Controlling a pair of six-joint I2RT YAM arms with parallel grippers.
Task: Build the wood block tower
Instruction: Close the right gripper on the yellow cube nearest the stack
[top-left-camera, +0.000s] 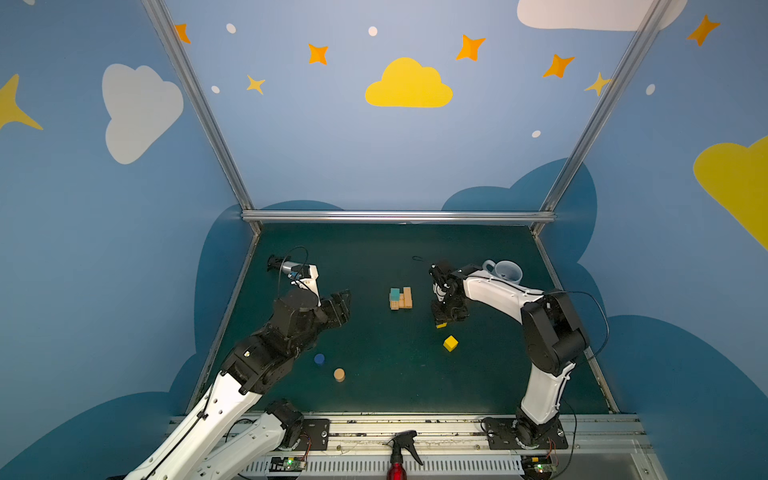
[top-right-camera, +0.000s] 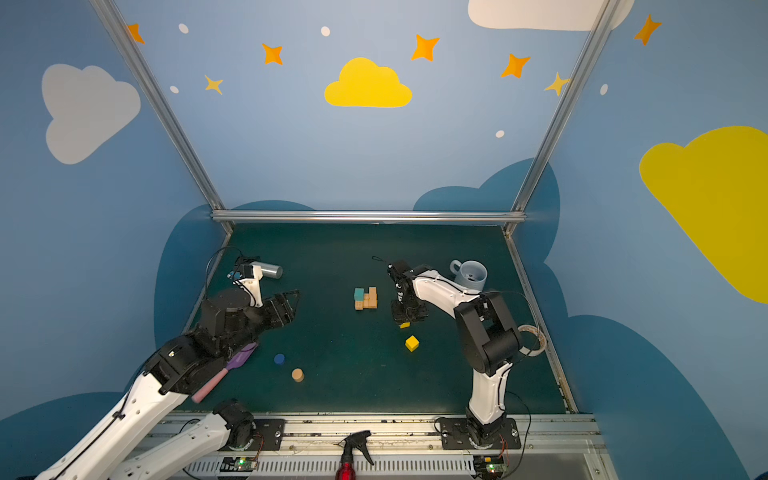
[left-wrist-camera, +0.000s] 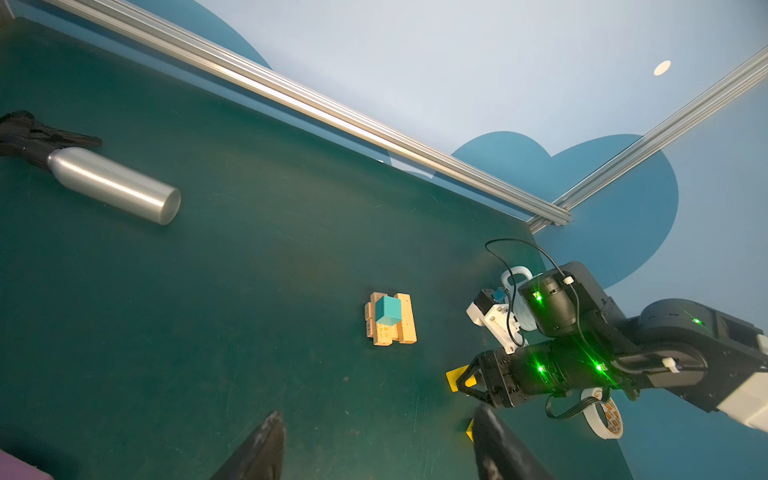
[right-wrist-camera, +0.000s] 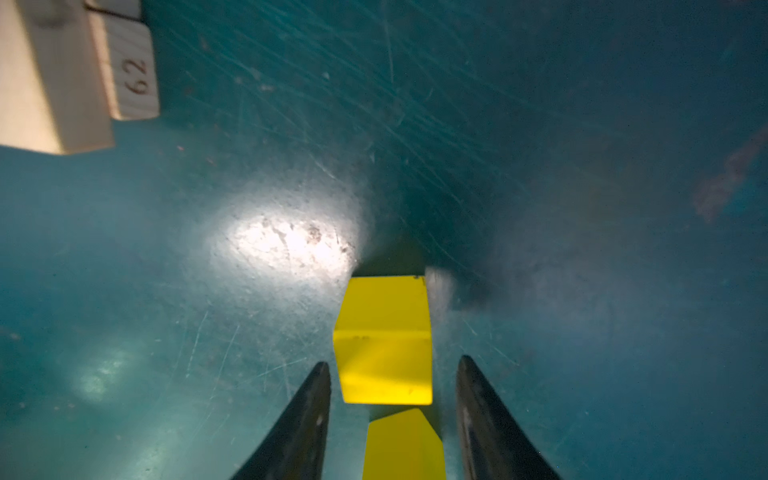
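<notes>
The tower (top-left-camera: 401, 298) is a low stack of tan planks mid-table with a teal cube (top-left-camera: 395, 294) on its left part; the left wrist view shows that cube (left-wrist-camera: 388, 311) too. To the tower's right, my right gripper (top-left-camera: 441, 320) points down at the table. Its open fingers straddle a yellow cube (right-wrist-camera: 384, 340), with table showing on both sides. A second yellow cube (top-left-camera: 450, 343) lies just in front. A blue cylinder (top-left-camera: 319, 358) and a tan cylinder (top-left-camera: 339, 374) stand front left. My left gripper (top-left-camera: 343, 307) hovers open and empty left of the tower.
A pale grey mug (top-left-camera: 508, 272) stands behind the right arm. A silver spray bottle (left-wrist-camera: 112, 185) lies at the back left. A purple and pink spatula (top-right-camera: 232, 365) lies under the left arm, a tape roll (top-right-camera: 532, 338) sits by the right edge, and a red spray bottle (top-left-camera: 400, 457) by the front rail.
</notes>
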